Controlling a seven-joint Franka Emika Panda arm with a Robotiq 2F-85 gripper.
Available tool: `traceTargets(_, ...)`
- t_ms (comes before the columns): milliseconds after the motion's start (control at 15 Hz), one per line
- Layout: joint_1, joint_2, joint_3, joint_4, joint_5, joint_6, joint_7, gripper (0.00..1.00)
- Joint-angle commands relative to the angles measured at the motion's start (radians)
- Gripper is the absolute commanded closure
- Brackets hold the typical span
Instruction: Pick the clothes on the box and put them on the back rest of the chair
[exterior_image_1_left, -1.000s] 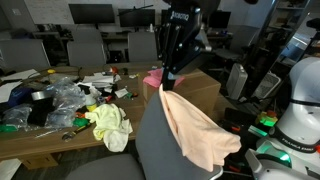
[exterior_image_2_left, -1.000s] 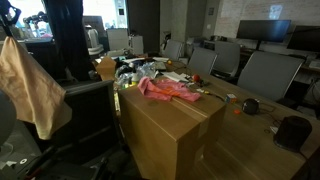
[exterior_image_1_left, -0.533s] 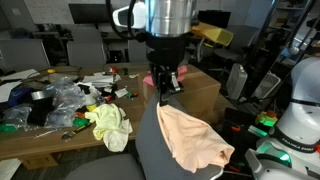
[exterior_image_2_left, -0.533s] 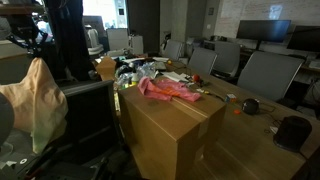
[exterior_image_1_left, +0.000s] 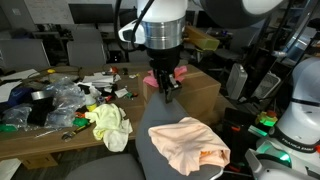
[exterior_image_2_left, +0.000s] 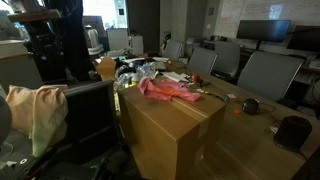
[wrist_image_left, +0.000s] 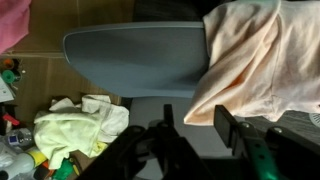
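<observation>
— Office desks, swivel chairs and dark monitors fill the background. Which step is judged to be in hand?

— The release of one garment, it seems. The pincer (wrist_image_left: 197, 135) is seen with its jaws spread and nothing held between them. Just below it, a peach cloth (wrist_image_left: 262, 60) is draped over one end of the chair's back rest (wrist_image_left: 135, 58). In an exterior view the cloth (exterior_image_1_left: 190, 143) is shown spread across the top edge.

— Can the task be taken as finished?

— Hardly. Beyond the pincer, pink clothes (exterior_image_2_left: 165, 90) are seen lying on top of the cardboard box (exterior_image_2_left: 165, 140), apart from the chair, and have not yet been collected.

— What is called for next?

— The pincer would have to be raised clear of the back rest and carried across to the box. It would then be lowered, jaws apart, onto the pink heap and closed on a fold. Care is advised that the peach cloth is not snagged in leaving. Farther off to one side, a yellowish rag (exterior_image_1_left: 108, 126) on the cluttered worktop (exterior_image_1_left: 40, 145) is judged to be no part of the job.
</observation>
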Motion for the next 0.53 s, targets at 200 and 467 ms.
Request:
traceTargets(200, -0.132, -0.128, -0.089, -0.084, -0.202, 0.079, 0.068, 0.01)
traceTargets(467, -0.255, -0.156, -0.219, -0.064, -0.214, 0.097, 0.062, 0.0)
